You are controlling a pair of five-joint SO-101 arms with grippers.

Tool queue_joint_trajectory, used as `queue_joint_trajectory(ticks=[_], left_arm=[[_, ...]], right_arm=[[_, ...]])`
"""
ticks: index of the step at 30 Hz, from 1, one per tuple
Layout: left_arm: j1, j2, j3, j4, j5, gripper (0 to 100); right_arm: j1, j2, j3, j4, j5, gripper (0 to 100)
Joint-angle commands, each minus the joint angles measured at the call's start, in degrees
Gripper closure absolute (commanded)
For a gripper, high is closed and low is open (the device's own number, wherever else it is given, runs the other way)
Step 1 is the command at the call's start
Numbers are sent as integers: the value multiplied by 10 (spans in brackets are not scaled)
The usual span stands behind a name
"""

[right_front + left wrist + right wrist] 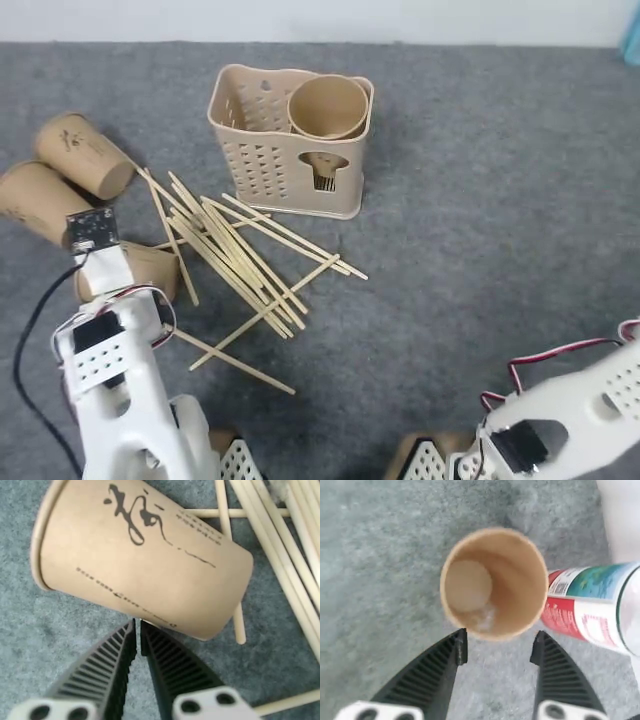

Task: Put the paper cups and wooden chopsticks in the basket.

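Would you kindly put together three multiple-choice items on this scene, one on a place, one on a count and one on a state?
1. Where do the scattered chopsticks lie relative to the basket?
A. Inside it
B. On the table in front of it
C. Behind it

2. How many paper cups lie on their sides to the left of the basket in the high view?
A. One
B. Five
C. Three

3. How do the fingers of the left gripper stand?
A. Shut, tips just short of a lying cup
B. Spread wide around a cup
C. Shut on a chopstick

Answers:
1 B: the sticks fan out on the grey surface before the basket's front wall.
2 C: three paper cups there lie tipped over.
3 A: the left wrist view shows them together with nothing between.
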Motion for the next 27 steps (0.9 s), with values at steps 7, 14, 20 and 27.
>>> queue_joint_trajectory(ticks=[7, 14, 20, 27], left_arm=[[0, 3, -15, -12, -2, 987], [-1, -2, -8, -12, -2, 987], [0, -2, -8, -12, -2, 987], [0, -2, -9, -13, -2, 987]], right_arm=[[-29, 18, -40, 33, 36, 775], [-26, 97, -42, -44, 40, 786], [-26, 97, -71, -27, 38, 998], [-30, 95, -191, 64, -5, 989]])
